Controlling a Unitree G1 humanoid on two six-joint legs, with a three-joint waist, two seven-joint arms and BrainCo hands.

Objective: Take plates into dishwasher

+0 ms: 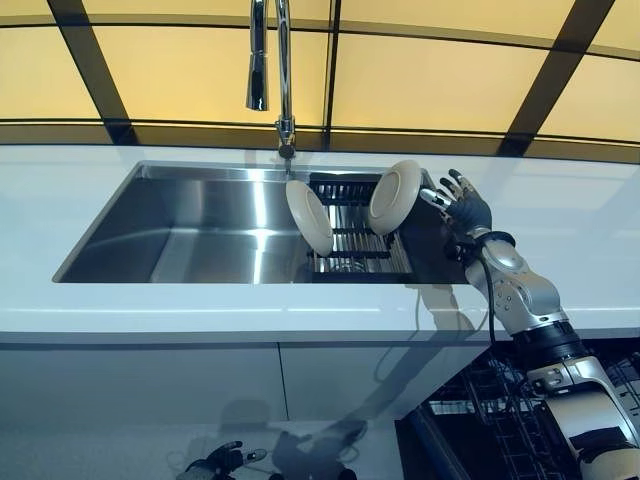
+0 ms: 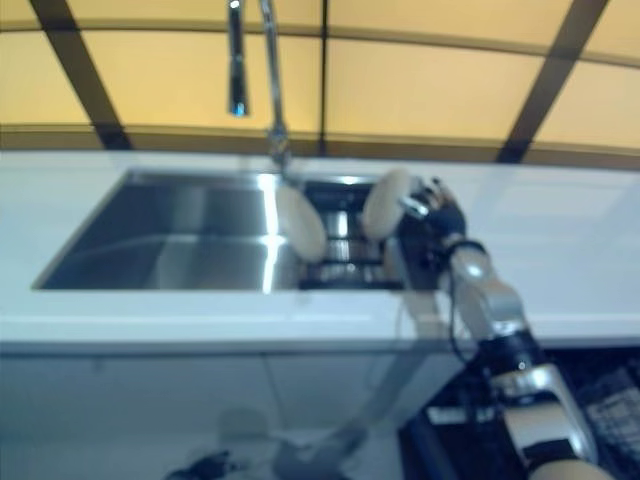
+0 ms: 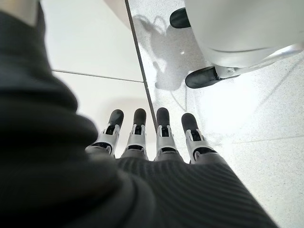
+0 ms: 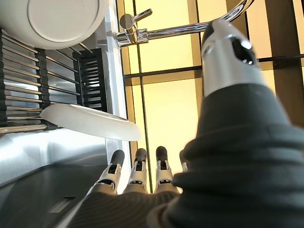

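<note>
Robot hand (image 1: pixel 462 212) beside racked plates (image 1: pixel 395 196)

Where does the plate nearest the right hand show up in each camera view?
Left eye view: the plate stands on edge in the rack at the sink's right end, just left of the right hand.
Right eye view: same place, plate right of centre.
Left wrist view: not in it.
Right wrist view: plate left of centre, seen nearly edge-on.
Shared landmark: the faucet, behind the sink.
</note>
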